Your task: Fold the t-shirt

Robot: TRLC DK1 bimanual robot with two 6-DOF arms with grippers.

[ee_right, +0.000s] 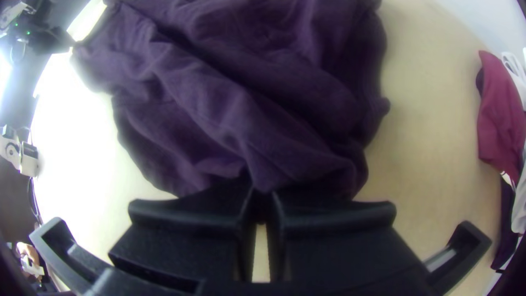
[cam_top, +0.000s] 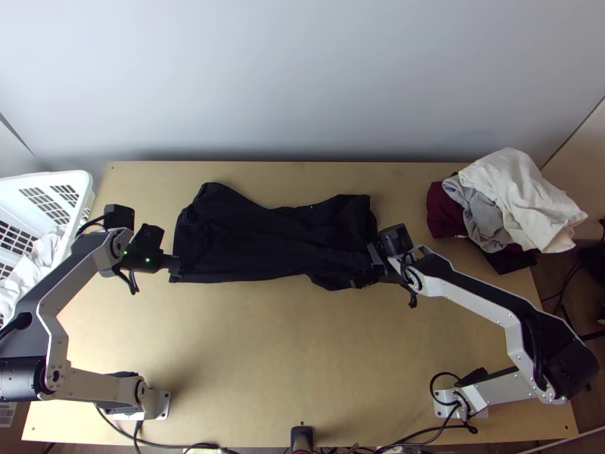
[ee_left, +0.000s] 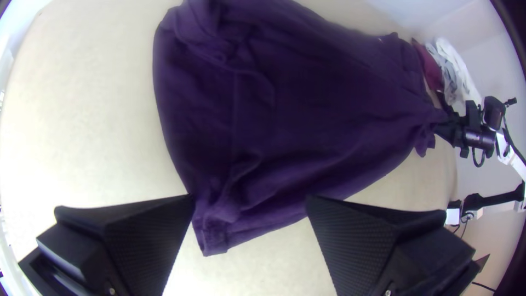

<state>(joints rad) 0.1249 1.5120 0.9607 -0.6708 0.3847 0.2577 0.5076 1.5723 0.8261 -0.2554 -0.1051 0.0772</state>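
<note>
The black t-shirt (cam_top: 257,238) lies as a wide, wrinkled strip across the table's upper middle; the left wrist view shows the cloth (ee_left: 307,104) fairly flat, with creases at one end. At its left end is my left gripper (cam_top: 175,266), and in its wrist view the left gripper (ee_left: 251,200) is open, a corner of cloth between the fingers. My right gripper (cam_top: 367,278) is at the shirt's lower right end. In the right wrist view the right gripper (ee_right: 263,200) is shut on a bunched edge of the shirt (ee_right: 235,109).
A white basket (cam_top: 85,198) with light cloth stands at the left edge. A pile of white, grey and maroon garments (cam_top: 522,193) lies at the table's back right. Bare wooden table (cam_top: 265,356) stretches between the shirt and the arms' bases.
</note>
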